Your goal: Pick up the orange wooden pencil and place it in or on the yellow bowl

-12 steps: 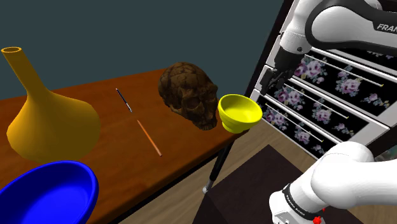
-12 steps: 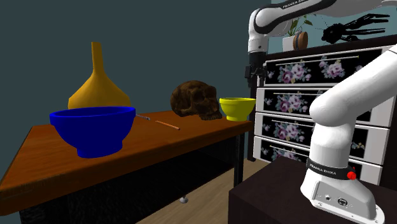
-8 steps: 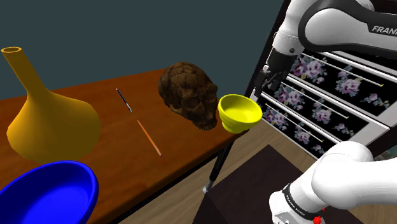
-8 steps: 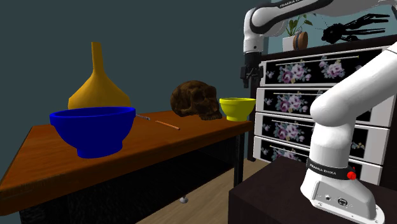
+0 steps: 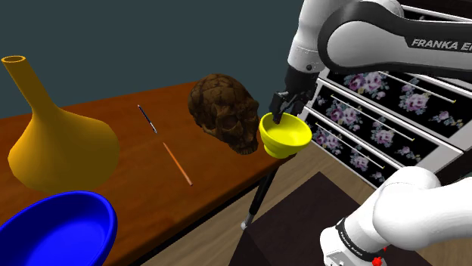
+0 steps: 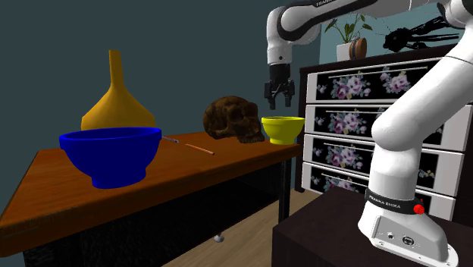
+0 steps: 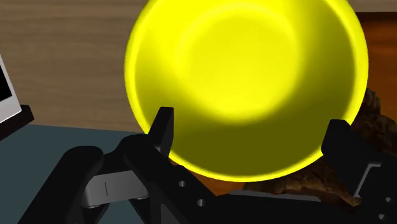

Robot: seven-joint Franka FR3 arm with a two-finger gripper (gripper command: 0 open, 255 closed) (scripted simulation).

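The thin orange pencil lies flat on the brown table, between the orange vase and the skull, and it appears in the second exterior view as a short sliver. The yellow bowl stands at the table's end nearest the dresser. My gripper hangs open just above the bowl's rim, pointing down, with nothing held. From the other side the gripper hovers over the bowl. In the wrist view the bowl lies straight below the spread fingers.
A dark brown skull sits between bowl and pencil. A big orange vase, a blue bowl and a dark pen share the table. A floral dresser stands close behind the arm.
The arm has swung away from the dresser front toward the table. The gripper has come down over the yellow bowl. The pencil has not moved.
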